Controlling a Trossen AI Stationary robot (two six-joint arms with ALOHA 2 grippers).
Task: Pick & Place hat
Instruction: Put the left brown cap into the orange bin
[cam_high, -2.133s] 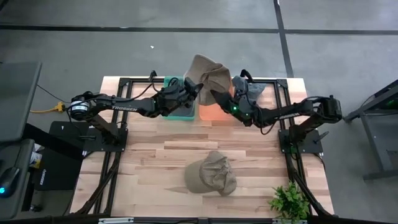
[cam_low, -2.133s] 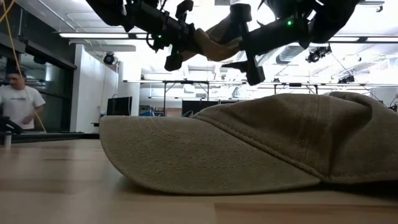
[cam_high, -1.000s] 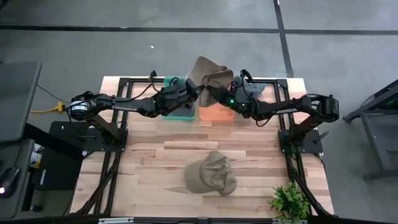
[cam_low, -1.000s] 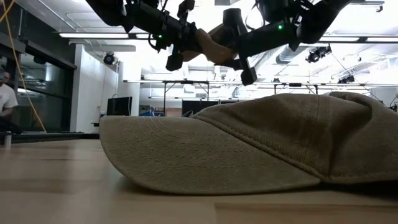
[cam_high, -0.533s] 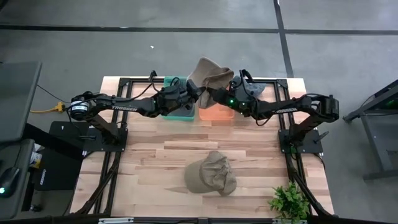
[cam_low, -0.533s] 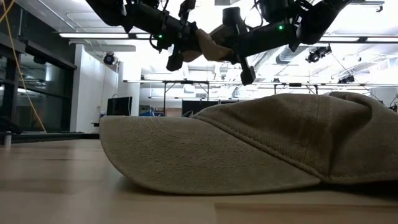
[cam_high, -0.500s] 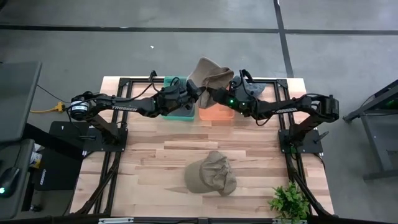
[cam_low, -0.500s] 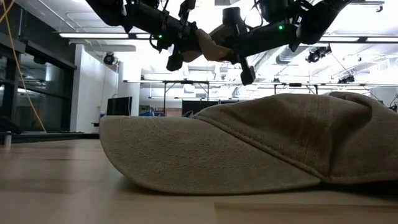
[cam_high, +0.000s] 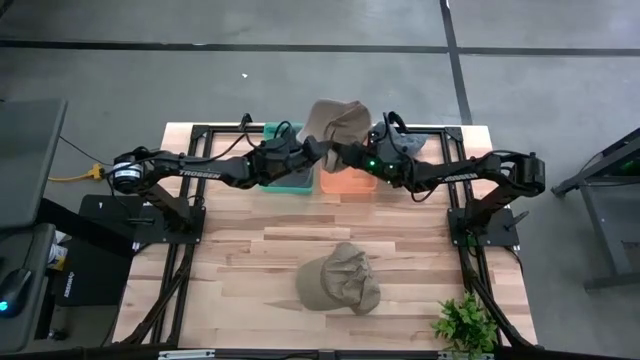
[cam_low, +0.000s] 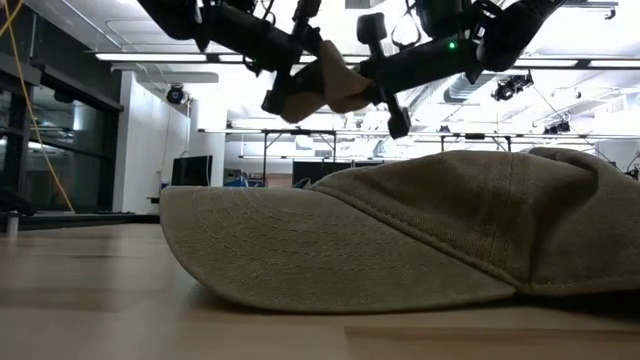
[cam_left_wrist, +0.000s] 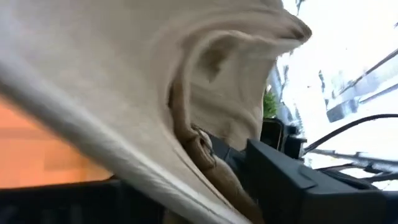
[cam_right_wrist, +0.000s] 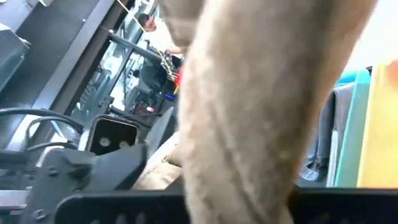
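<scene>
Since half a second ago, the lifted tan hat (cam_high: 335, 125) has swung a little, its cloth now hanging lower between the two arms in the low view, while both arms stay close together over the far edge of the desk (cam_high: 240, 260). The left gripper (cam_high: 312, 148) is opening to let go of the hat and the right gripper (cam_high: 345, 152) has closed on it, so it is held in the air above the orange bin (cam_high: 345, 182) and beside the teal bin (cam_high: 290, 182). Both wrist views are filled with folds of the tan cloth pressed against the fingers.

A second tan cap (cam_high: 340, 280) lies flat on the pale wood planks near the middle of the near edge, well apart from the bins. A small green plant (cam_high: 465, 325) stands at the near right corner. A grey cloth item (cam_high: 408, 145) lies at the far edge by the right arm.

Black metal frames stand on each side of the desk, which sits on a grey floor crossed by dark lines. Behind it the low view shows a bright workshop with ceiling light strips (cam_low: 165, 56), benches and glass partitions.
</scene>
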